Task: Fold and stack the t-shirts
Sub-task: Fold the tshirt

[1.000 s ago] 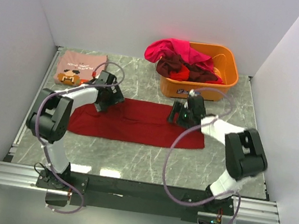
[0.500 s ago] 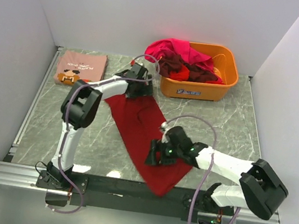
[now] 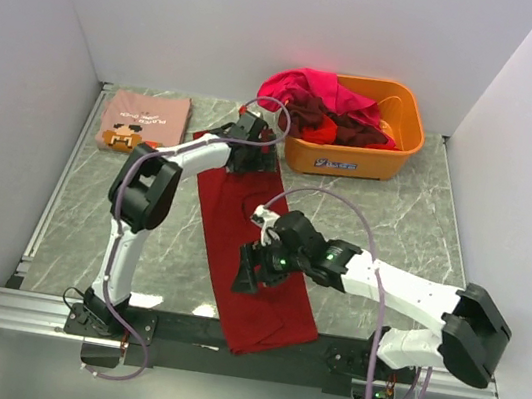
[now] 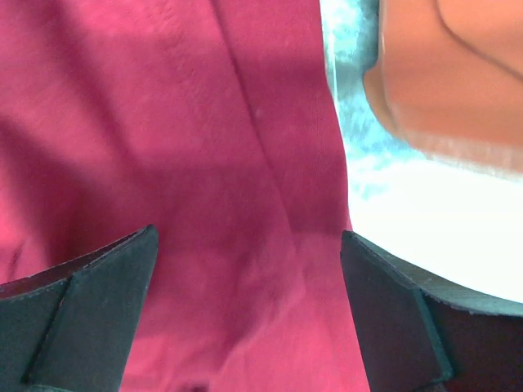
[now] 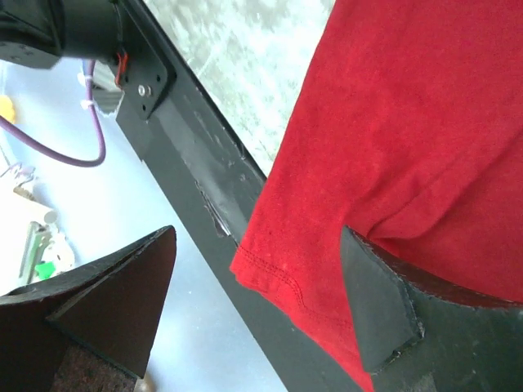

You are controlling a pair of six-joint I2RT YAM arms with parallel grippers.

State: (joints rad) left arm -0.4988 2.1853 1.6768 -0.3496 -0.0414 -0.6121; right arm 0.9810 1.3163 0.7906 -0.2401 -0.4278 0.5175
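Pink t-shirt (image 3: pixel 143 122): print lettering unreadable

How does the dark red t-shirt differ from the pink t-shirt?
The dark red t-shirt is plain; the pink t-shirt bears a print. The dark red t-shirt lies as a long slanted strip; the pink t-shirt is folded into a compact square. Both lie flat on the table.
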